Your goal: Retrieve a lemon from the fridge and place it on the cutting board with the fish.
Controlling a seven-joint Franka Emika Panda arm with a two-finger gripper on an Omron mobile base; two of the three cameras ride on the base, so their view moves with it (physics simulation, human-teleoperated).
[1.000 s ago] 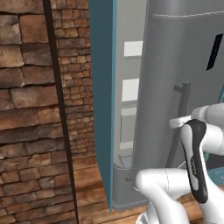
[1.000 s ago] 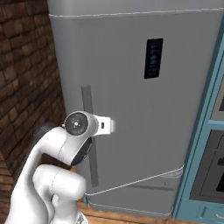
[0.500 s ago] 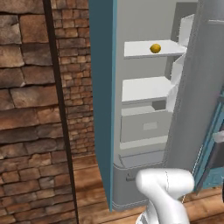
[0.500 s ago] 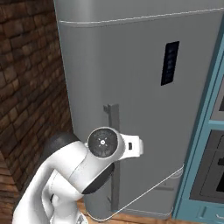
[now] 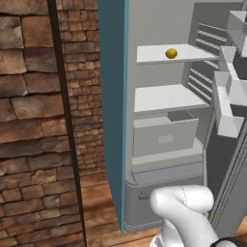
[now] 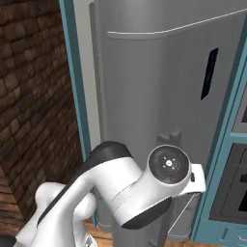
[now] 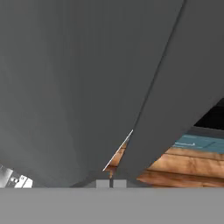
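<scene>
No readable brand or writing anywhere, just a dark panel [image 6: 209,73] on the grey door at the upper right of the right base view. The arm [image 6: 120,193] bends across the lower middle there, hand pressed up against the fridge [image 5: 159,130] door, and in the hand view the gripper [image 7: 111,183] at the bottom edge has its tips pinched together with nothing visibly between them. The lemon [image 5: 171,53] sits on the top white shelf [image 5: 169,99], upper middle of the left base view, fridge wide open.
</scene>
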